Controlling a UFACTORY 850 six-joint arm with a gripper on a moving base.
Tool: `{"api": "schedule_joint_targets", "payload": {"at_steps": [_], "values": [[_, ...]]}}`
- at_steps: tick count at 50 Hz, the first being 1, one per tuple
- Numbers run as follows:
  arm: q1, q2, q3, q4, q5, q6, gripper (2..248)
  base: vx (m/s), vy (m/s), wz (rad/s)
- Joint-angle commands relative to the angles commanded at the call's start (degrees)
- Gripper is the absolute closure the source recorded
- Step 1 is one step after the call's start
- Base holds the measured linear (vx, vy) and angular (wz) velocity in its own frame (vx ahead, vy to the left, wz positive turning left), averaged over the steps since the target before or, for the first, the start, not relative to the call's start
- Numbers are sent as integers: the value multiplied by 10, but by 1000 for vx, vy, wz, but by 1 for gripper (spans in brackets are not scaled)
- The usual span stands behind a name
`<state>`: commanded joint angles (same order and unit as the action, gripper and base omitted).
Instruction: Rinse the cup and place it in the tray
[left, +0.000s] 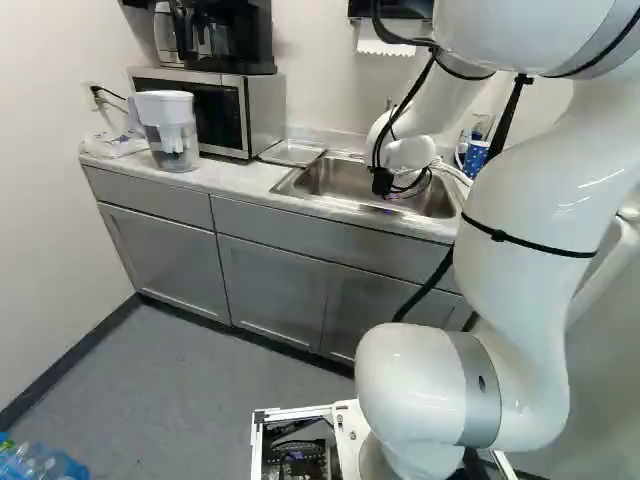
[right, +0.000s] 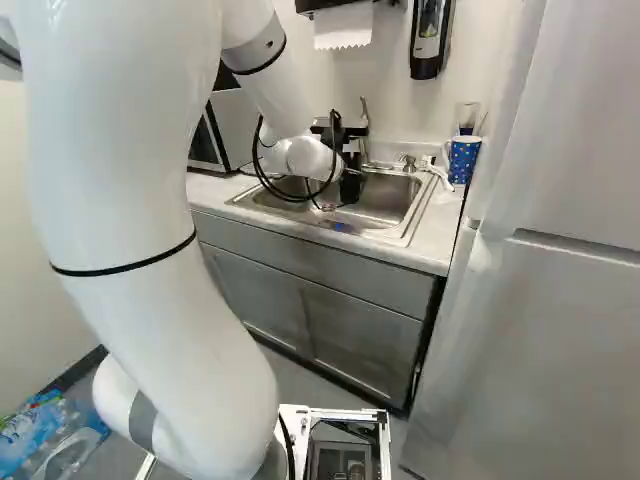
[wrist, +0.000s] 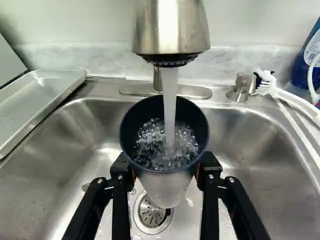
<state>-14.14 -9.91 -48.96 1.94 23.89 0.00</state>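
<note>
The rinsing step is in hand. The claw (wrist: 166, 169) has the cup (wrist: 167, 182) between its two fingers, one touching from each side; they stand apart by the width of the cup, so it is closed on it and not empty. The cup is above the sink (wrist: 75, 150), with its mouth up, near over the drain (wrist: 152, 215) and directly under the faucet (wrist: 172, 30). The water stream (wrist: 170, 100) falls inside it, and the water there is bubbling below the rim.

The tray (left: 292, 152) lies near the back edge of the tabletop (left: 235, 178), between the microwave (left: 262, 110) and the sink. The cup is apart from it, so the placing is not yet done.

I judge that the next move is to bring the cup out from under the faucet and tip it, so that the water goes into the sink and not on the tabletop. For this the grip must be firm, because a wet wall can slip when the cup turns. After the emptying, the arm should lift the cup clear of the sink rim, carry it over the tray, and lower it gently before the claw opens.
</note>
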Motion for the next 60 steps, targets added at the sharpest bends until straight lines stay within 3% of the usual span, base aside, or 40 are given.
{"api": "schedule_joint_targets", "payload": {"at_steps": [26, 60], "values": [[6, 2, 3, 0, 0, 0, 124, 0, 0, 0], [59, 9, 10, 0, 0, 0, 124, 0, 0, 0]]}}
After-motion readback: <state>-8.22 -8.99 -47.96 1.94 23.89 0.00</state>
